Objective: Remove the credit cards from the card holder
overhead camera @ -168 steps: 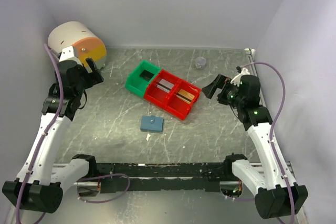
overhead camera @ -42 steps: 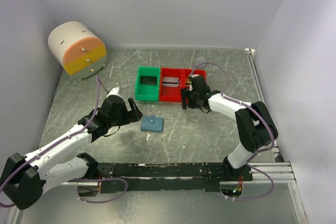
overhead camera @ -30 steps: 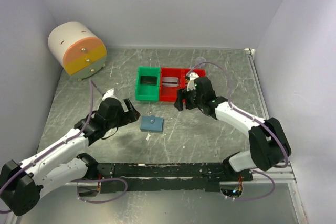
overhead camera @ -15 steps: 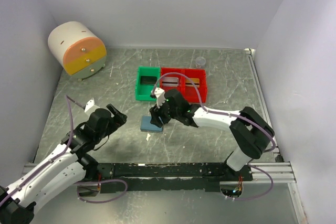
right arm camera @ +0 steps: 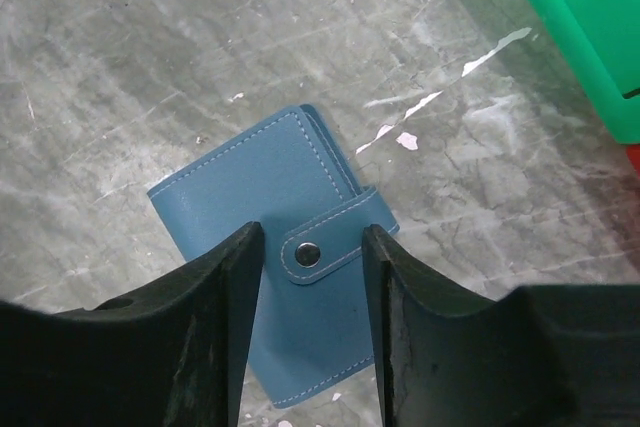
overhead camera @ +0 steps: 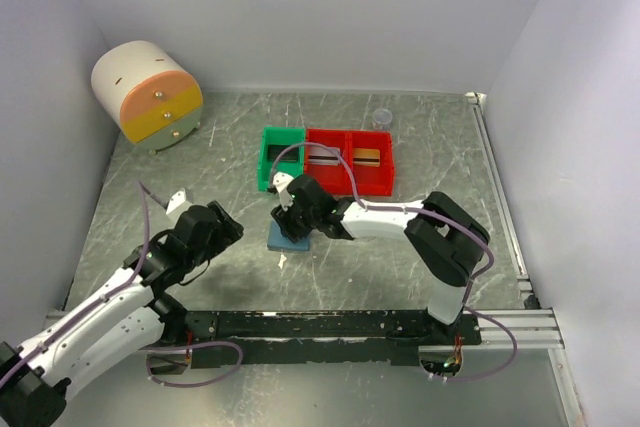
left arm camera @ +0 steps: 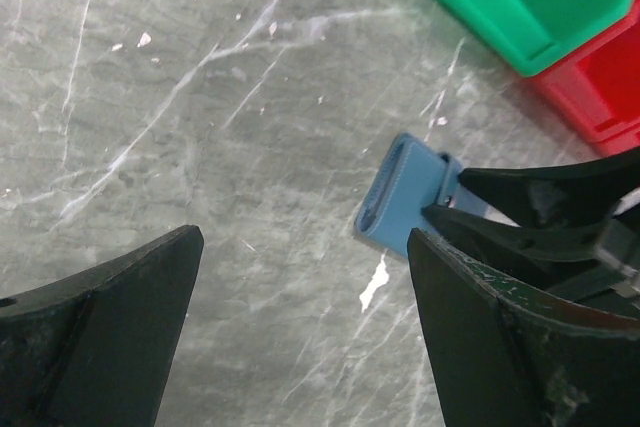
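The right end effector [right arm camera: 312, 239] is about half open and holds nothing. Its two black fingers [right arm camera: 215, 337] hang directly over a small, flat, blue-grey leather card holder [right arm camera: 245, 202], one on either side of the holder's round snap tab [right arm camera: 308, 254]. The card holder lies closed and snapped on the grey marbled counter [overhead camera: 200, 162]. Its longer sides run slantwise under the fingers, and the strap crosses the gap between them. No credit cards show at its edges, so what it contains cannot be told.

The left end effector [left arm camera: 305, 247] is spread wide and empty above bare counter. From there the card holder lies ahead and to the right, near its right finger. The right arm is clearly the nearer one, already in place for the snap.

Just beyond the right end effector stand joined plastic bins. The green bin [overhead camera: 266, 172] holds what looks like a dark card. The red bin [overhead camera: 345, 187] holds a silvery-grey card [overhead camera: 322, 160] in its left compartment and a gold-copper card [overhead camera: 367, 157] in its right.
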`<action>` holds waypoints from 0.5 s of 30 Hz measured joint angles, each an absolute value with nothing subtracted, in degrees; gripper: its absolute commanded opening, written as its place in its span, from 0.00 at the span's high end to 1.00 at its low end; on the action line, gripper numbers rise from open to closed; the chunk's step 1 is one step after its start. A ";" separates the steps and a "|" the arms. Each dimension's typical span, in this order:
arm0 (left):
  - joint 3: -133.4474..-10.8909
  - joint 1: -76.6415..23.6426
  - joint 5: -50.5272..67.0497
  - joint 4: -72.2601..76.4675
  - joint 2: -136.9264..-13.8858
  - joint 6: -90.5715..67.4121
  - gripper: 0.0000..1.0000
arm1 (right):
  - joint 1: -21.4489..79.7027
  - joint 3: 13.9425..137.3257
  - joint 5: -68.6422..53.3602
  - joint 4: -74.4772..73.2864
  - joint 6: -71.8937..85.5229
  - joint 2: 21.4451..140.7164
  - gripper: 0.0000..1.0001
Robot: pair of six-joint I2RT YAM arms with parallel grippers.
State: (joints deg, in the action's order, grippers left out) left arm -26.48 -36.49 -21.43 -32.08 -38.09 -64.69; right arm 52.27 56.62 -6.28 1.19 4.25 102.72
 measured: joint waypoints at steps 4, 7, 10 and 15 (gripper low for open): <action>-26.52 -36.49 -19.53 -31.31 -42.04 -63.16 0.04 | 53.52 55.42 -1.69 1.56 6.50 101.78 0.65; -26.55 -36.49 -17.54 -30.20 -43.59 -61.80 0.04 | 53.89 53.60 1.45 1.43 10.39 99.94 0.72; -26.57 -36.49 -15.73 -28.80 -44.47 -60.84 0.04 | 54.02 51.03 3.95 1.13 15.40 97.30 0.72; -26.55 -36.49 -12.53 -25.50 -45.91 -60.01 0.04 | 54.00 47.07 6.04 0.38 24.25 93.36 0.77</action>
